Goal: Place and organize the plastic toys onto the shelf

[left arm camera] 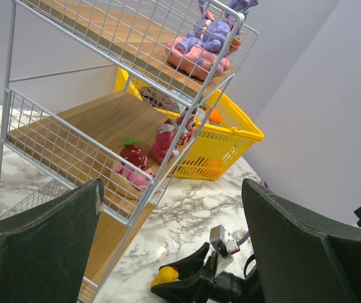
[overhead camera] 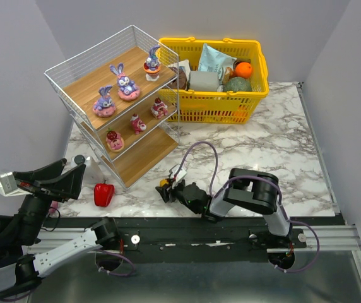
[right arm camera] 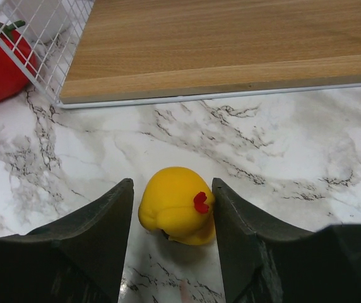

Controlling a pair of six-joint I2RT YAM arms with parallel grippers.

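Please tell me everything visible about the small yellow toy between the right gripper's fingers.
The yellow duck is small, rounded, glossy like plastic, with a red beak. It sits on the marble table, just before the shelf's bottom board, between the open fingers of the right gripper. One finger seems to touch its beak side; the other stands barely apart.

Robot lab cell: plain grey walls [overhead camera: 16,38] enclose a marble table [overhead camera: 281,145].

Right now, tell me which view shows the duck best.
Right wrist: the duck fills the centre, inside the right gripper, red mark clear. Top shows only a yellow speck; left wrist shows it small near the bottom edge.
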